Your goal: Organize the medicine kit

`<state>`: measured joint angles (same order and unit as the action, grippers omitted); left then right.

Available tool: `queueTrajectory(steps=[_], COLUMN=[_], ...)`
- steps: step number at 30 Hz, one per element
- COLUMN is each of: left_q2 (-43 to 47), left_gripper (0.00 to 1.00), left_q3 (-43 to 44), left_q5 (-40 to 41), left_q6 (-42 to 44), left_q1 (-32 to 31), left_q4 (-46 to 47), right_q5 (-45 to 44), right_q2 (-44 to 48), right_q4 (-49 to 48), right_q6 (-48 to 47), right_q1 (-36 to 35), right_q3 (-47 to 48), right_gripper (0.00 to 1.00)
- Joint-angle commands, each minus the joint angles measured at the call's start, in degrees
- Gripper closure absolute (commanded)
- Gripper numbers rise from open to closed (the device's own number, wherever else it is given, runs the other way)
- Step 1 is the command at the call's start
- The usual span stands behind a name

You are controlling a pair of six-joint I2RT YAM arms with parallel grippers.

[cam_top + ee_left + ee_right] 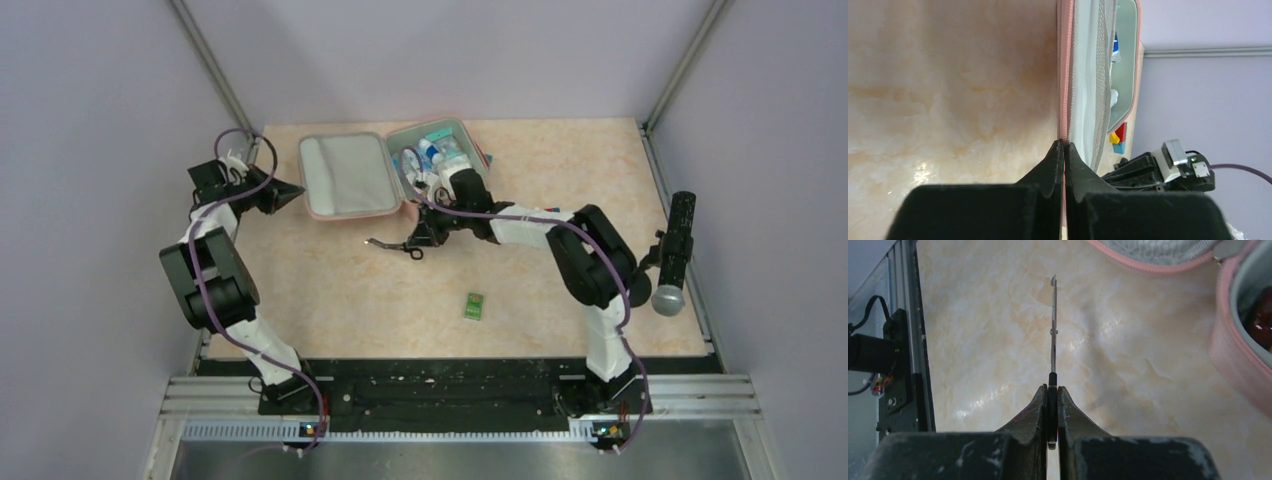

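Marbled beige surface point(560, 250), lilac walls point(90, 110); at twelve o'clock, soft pink medicine kit point(345, 175), rim pinched by left hand point(1064, 146); right hand point(1052, 390) clamps thin scissors point(1053, 330).

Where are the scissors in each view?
Top external: scissors at centre, just below the pink case, in the right end effector.
Left wrist: not in it.
Right wrist: centre, edge-on, blade pointing up.
Shared landmark: the pink case, in all three.
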<state>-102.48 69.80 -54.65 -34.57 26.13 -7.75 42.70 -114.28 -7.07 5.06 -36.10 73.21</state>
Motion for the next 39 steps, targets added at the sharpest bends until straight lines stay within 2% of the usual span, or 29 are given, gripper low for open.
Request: queueTrajectory(steps=[1,8,16,19,23,27,28,30,35,39], left_q2=[3.58,4.94,4.92,5.99,9.61,11.81,10.95,7.33,-2.10,-5.85], left_gripper=[1.00,1.00,0.98,0.84,0.53,0.35,0.29,0.11,0.09,0.13], left_q3=[-0.60,-0.37,0.79,1.79,1.82,-2.66,-3.09,-2.54,0.87,7.72], left_q5=[-3.97,-4.77,-5.08,-4.56,-1.10,1.13,1.14,-0.54,-6.50,-8.25], left_q6=[-2.82,-3.23,2.18,4.18,6.76,4.09,3.12,1.51,-6.99,-8.07], left_q1=[-3.01,-4.51,-3.89,-2.76,-1.70,-1.70,-1.71,-1.78,-2.72,-5.41], left_q4=[4.58,2.69,-3.65,-7.14,-12.11,-6.78,-5.82,-4.00,8.51,9.97], right_q5=[-2.28,-9.51,-15.27,-14.99,-14.30,-13.04,-13.00,-12.63,-11.79,-10.99], right_q2=[-4.57,-9.10,-5.61,-4.44,-4.10,-4.17,-4.08,-3.84,-2.65,-1.62], right_q4=[-11.21,-15.50,-22.17,-23.49,-23.75,-23.42,-23.31,-23.14,-21.49,-20.21], right_q6=[10.30,14.02,16.52,17.52,16.30,15.54,15.52,15.20,13.87,13.00], right_q1=[-2.53,-4.48,-4.15,-4.08,-3.79,-3.58,-3.59,-3.59,-3.58,-3.56], right_q3=[6.06,12.82,13.95,13.48,13.06,13.42,13.38,13.37,12.48,10.62], right_gripper=[1.00,1.00,1.00,1.00,1.00,1.00,1.00,1.00,1.00,1.00])
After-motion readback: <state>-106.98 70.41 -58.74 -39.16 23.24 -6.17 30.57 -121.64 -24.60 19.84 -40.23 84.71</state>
